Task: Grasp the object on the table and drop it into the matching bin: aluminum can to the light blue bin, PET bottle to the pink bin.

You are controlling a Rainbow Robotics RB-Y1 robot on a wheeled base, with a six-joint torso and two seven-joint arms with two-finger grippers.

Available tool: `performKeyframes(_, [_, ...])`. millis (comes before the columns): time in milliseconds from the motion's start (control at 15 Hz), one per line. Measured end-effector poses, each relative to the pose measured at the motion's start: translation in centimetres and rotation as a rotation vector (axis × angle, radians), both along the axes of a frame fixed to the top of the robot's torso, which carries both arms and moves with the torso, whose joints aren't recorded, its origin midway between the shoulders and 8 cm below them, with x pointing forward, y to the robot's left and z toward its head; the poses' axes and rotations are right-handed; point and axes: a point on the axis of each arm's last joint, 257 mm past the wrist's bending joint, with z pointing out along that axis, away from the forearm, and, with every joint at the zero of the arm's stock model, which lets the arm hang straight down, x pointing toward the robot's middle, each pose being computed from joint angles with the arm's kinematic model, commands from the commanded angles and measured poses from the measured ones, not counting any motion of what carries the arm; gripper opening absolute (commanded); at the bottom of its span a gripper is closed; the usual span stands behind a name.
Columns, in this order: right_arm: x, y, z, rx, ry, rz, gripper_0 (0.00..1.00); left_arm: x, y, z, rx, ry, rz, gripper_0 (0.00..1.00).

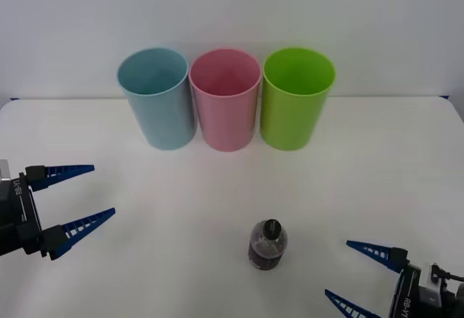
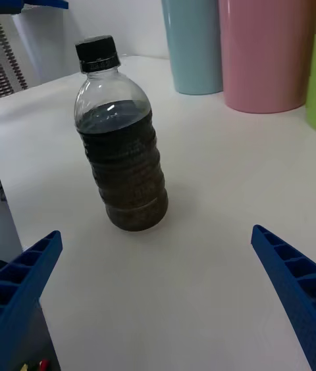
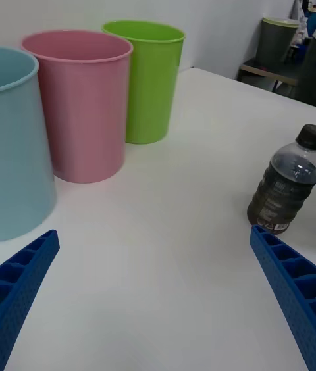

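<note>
The PET bottle (image 1: 267,245) stands upright on the white table (image 1: 362,180), near the front and right of centre, black cap on. The right gripper (image 1: 359,276) sits just right of it, fingers spread wide and empty. The left gripper (image 1: 78,195) waits at the left edge, also wide open. Far back stand the light blue bin (image 1: 156,101), pink bin (image 1: 226,102) and lime green bin (image 1: 296,102), seemingly touching.

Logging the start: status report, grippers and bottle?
Left gripper open, left side. Right gripper open beside PET bottle, upright, ungrasped. Pink bin path unobstructed.
</note>
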Motion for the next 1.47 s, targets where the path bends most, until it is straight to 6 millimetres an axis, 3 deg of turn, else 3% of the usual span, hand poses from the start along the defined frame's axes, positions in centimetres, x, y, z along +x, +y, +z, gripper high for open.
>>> performKeyframes(800, [3.1, 8.1, -2.1, 0.007, 0.0, -0.027, 1.0, 0.0, 0.0, 0.0, 0.0, 0.0, 0.0, 1.0])
performKeyframes(1467, [4.7, 11.9, -2.2, 0.004, -0.016, -0.033, 1.0, 0.0, 0.0, 0.0, 0.0, 0.0, 0.0, 1.0])
